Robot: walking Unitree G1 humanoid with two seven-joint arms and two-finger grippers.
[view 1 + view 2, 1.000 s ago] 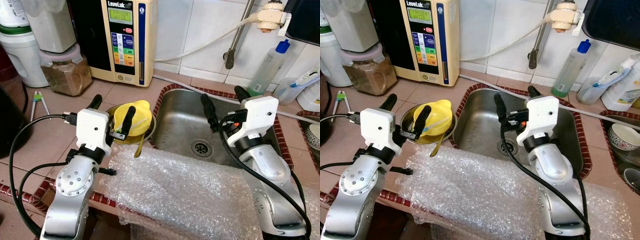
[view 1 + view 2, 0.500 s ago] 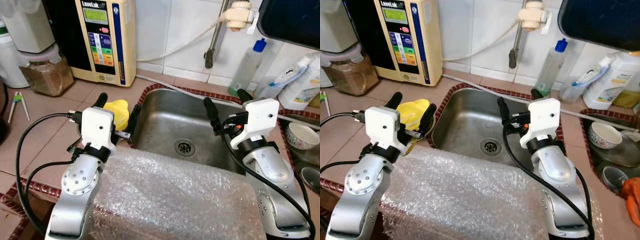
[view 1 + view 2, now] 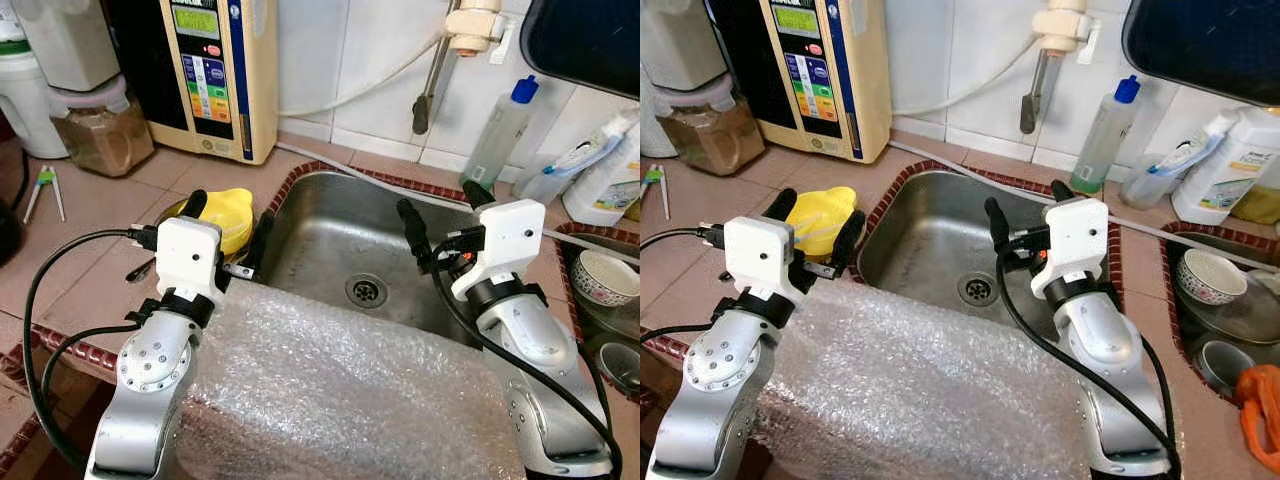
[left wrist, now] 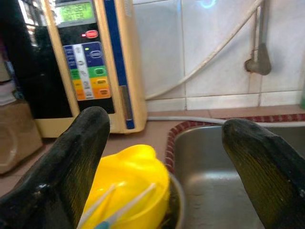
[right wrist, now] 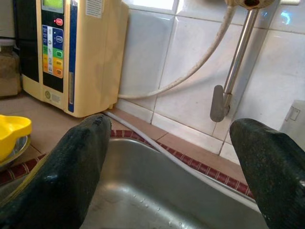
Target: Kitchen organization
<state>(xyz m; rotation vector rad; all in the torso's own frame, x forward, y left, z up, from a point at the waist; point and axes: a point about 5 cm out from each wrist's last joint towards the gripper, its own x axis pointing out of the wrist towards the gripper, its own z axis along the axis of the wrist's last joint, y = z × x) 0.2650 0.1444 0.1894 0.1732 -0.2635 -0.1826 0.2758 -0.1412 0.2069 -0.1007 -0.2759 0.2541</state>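
A wide sheet of bubble wrap (image 3: 340, 390) lies under both my forearms, draped over the counter's front edge, probably as padding, though I cannot tell its purpose for sure. Ahead of my right gripper (image 3: 437, 212), and below it, is the steel sink (image 3: 340, 240); I hold that gripper over the basin with its fingers spread wide and nothing between them. Beyond my left gripper (image 3: 226, 218), against the tiled wall, stands the cream water ionizer (image 3: 222, 70), with a brown-filled jar (image 3: 98, 135) off to its left. My left gripper is likewise wide open and empty, hovering just above the counter beside the sink's left rim. Directly in front of it, framed between its two fingers (image 4: 76, 157), sits the yellow bowl (image 4: 128, 183) resting in a small metal bowl (image 4: 175, 202). I judge that is the thing to tidy next, since my left fingers are lined up on either side of it.
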